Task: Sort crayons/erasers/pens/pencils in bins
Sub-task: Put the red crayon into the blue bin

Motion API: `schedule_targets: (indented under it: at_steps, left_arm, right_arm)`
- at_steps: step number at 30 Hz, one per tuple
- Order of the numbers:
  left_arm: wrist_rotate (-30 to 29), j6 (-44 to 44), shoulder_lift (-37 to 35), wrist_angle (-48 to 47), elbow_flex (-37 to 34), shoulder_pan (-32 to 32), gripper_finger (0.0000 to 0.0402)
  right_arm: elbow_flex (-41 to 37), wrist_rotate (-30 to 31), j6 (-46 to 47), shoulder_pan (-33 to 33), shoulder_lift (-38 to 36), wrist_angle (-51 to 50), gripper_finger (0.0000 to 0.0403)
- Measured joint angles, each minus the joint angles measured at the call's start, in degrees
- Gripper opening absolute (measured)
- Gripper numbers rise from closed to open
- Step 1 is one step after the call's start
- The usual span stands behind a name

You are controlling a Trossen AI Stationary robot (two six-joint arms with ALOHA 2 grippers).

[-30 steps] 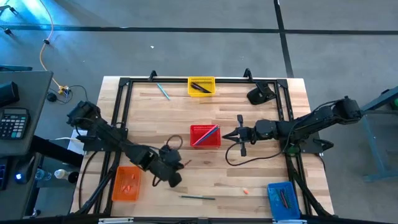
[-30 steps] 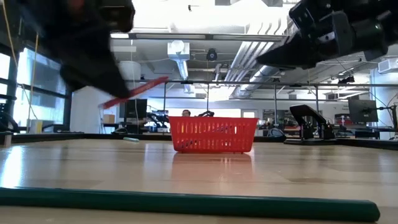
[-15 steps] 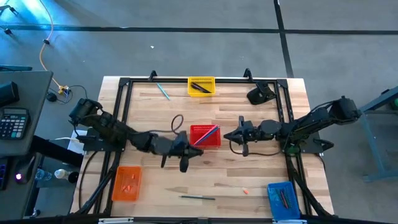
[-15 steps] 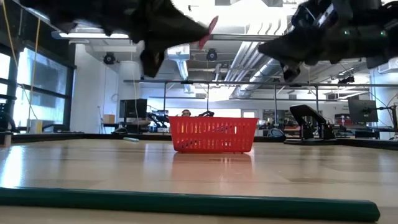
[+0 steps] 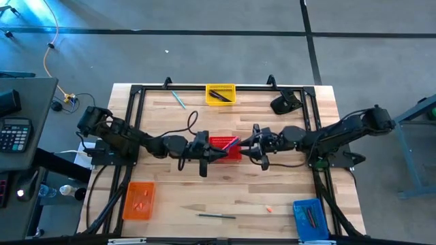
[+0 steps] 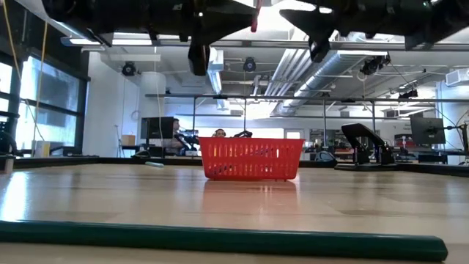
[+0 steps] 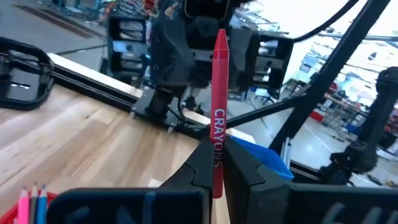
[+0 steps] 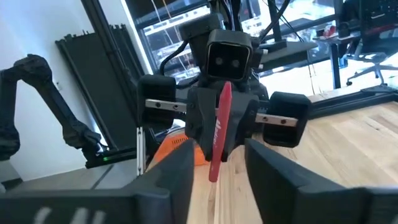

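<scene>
At frame centre, the red plastic mesh bin (image 5: pixel 225 147) holds pencils (image 5: pixel 229 144). Above it, the closed left hand (image 7: pixel 216 167) grips a red crayon (image 7: pixel 218 112); the right hand (image 8: pixel 216 155) stands open just short of it.

**Even light above, glare and blur down low**

The high view is evenly lit; the tabletop (image 5: pixel 225 197) shows only soft shadows, with a blue glow in one far corner. In the low view, ceiling lights glare white, the arms are silhouetted, and the near green pencil (image 6: pixel 220 238) is blurred. Bright windows wash out both wrist views.
</scene>
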Motion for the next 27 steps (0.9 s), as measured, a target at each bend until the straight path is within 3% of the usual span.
schedule_targets:
  at_steps: [5,19,27]
  left_arm:
    - [1.4,0.2,0.0,0.6,0.0,0.7,0.0]
    - [2.5,1.1,0.0,1.5,0.2,0.6,0.0]
    - [2.3,2.6,0.0,1.7,0.2,0.7,0.0]
  right_arm:
    - [3.2,0.0,-0.5,0.0,1.0,-1.6,0.0166]
    - [9.6,-0.7,-0.1,-0.1,11.1,3.0,0.0166]
    - [9.6,-0.5,-0.1,-0.1,11.2,3.8,0.0114]
